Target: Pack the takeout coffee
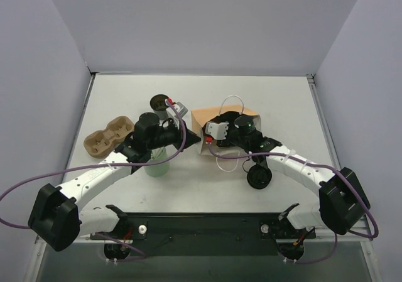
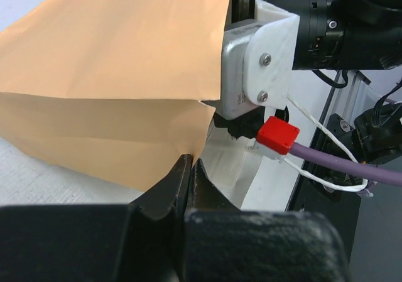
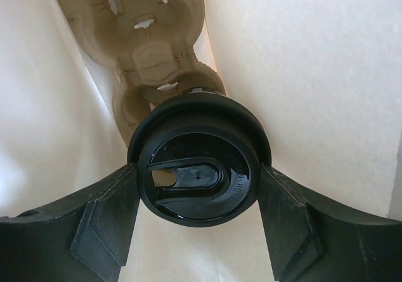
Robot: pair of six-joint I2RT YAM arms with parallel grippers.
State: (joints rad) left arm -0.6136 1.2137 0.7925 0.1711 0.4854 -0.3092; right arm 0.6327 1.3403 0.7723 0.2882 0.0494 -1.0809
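The takeout coffee [image 3: 198,169] sits at the centre of the right wrist view, deep inside the white-lined paper bag [image 1: 202,115]. Its black top, with a sip slot, faces the camera. The right pincer [image 3: 196,181] holds it, 1 finger pressed against each side of the round rim, so the jaws stand about as wide as the cup. Behind the cup, toward the upper left of that frame, a pulp carrier [image 3: 144,49] lies within the bag. The cup's far edge overlaps the carrier's nearest pocket, but I cannot tell whether it is seated in it.

In the left wrist view the left pincer [image 2: 188,169] rises from the bottom centre, its jaws pinched narrow on the brown bag's lower lip. The bag wall fills the upper left of the frame.

From the top view the bag stands at the centre of the surface [image 1: 125,93], with the left pincer [image 1: 191,139] at its left corner and the right arm reaching in from the lower right. A second carrier [image 1: 107,141] lies at the left, and a green cup [image 1: 157,168] stands just below the left arm. A black cup [image 1: 160,101] with a brown inside stands above them. A round black lid [image 1: 259,177] lies right of centre, beside the right arm.
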